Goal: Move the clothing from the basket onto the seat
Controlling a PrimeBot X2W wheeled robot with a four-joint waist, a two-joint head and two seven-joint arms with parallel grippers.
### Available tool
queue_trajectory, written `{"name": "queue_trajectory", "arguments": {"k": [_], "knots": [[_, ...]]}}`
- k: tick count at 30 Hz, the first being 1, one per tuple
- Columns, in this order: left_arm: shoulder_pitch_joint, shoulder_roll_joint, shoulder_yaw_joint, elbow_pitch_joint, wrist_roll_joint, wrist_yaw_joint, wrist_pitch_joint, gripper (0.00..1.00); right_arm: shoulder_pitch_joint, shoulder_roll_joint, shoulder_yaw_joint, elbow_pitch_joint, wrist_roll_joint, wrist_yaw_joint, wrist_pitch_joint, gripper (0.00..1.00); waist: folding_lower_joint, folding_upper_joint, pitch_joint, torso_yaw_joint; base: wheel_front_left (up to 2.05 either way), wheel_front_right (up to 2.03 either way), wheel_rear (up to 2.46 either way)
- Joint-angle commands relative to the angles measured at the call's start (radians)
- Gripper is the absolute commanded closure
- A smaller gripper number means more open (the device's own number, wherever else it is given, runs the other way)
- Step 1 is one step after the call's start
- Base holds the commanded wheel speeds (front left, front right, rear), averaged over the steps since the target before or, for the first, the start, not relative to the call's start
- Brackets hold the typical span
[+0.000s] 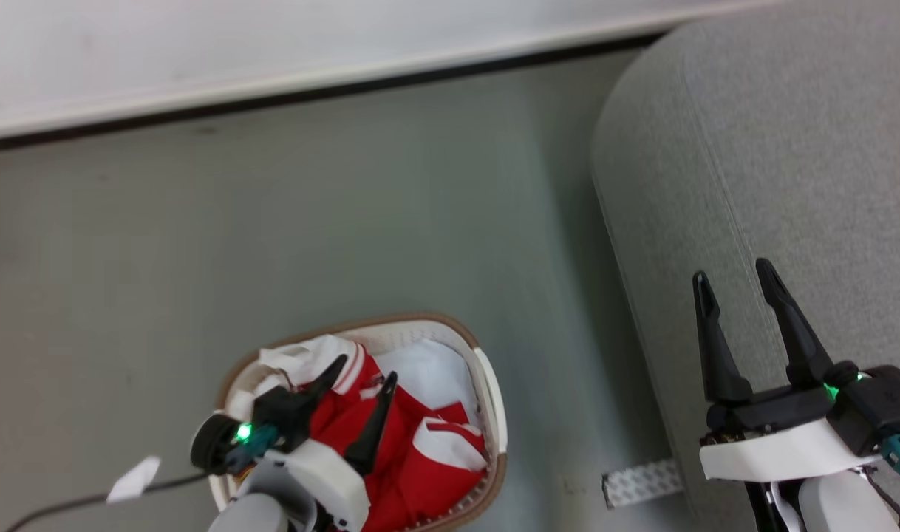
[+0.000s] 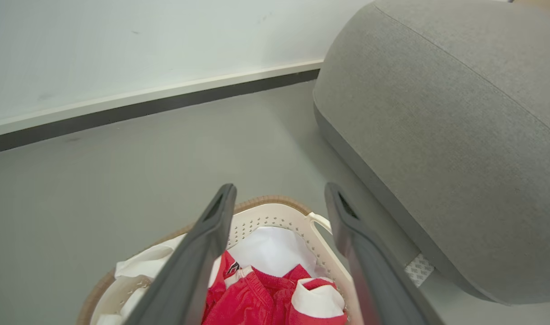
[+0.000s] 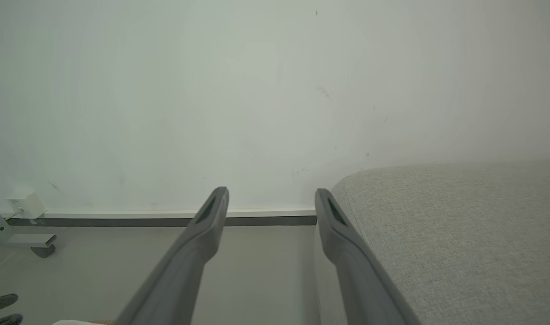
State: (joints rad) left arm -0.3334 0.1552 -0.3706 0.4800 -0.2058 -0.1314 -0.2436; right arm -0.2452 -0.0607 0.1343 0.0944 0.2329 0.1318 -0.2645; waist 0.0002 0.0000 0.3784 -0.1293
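Red clothing (image 1: 409,458) with white trim lies crumpled in the white perforated basket (image 1: 494,403) on the floor at the lower left of the head view; plain white padding (image 1: 431,373) sits at the basket's far side. My left gripper (image 1: 365,369) hovers open just above the red clothing (image 2: 257,300), fingers spread, holding nothing. The basket (image 2: 279,216) rim and handle show between those fingers. The large light-grey seat (image 1: 775,185) fills the right side. My right gripper (image 1: 731,277) stands open and empty over the seat's near edge (image 3: 437,234).
Grey floor (image 1: 309,222) stretches between the basket and the white wall with its dark baseboard (image 1: 309,89). A strip of patterned tape (image 1: 642,480) lies by the seat's base. A dark cable with a white tag (image 1: 132,480) runs left of the basket.
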Motion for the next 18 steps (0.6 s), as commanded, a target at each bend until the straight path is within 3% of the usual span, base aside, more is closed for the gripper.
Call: {"name": "queue_trajectory", "arguments": {"k": [1,18], "knots": [[-0.027,0.015,-0.016,0.022,-0.007,0.002,0.013,0.0,-0.021,0.003,0.002,-0.007,0.003,-0.002,0.0,0.0,-0.0002,0.0,0.079,-0.047,0.0,0.0,0.0],[-0.298,0.131,-0.371,0.305,-0.177,0.002,0.189,0.0,-0.134,0.011,0.032,-0.08,0.06,-0.002,0.0,0.0,-0.0002,0.0,0.343,-0.171,0.0,0.0,0.0]]}}
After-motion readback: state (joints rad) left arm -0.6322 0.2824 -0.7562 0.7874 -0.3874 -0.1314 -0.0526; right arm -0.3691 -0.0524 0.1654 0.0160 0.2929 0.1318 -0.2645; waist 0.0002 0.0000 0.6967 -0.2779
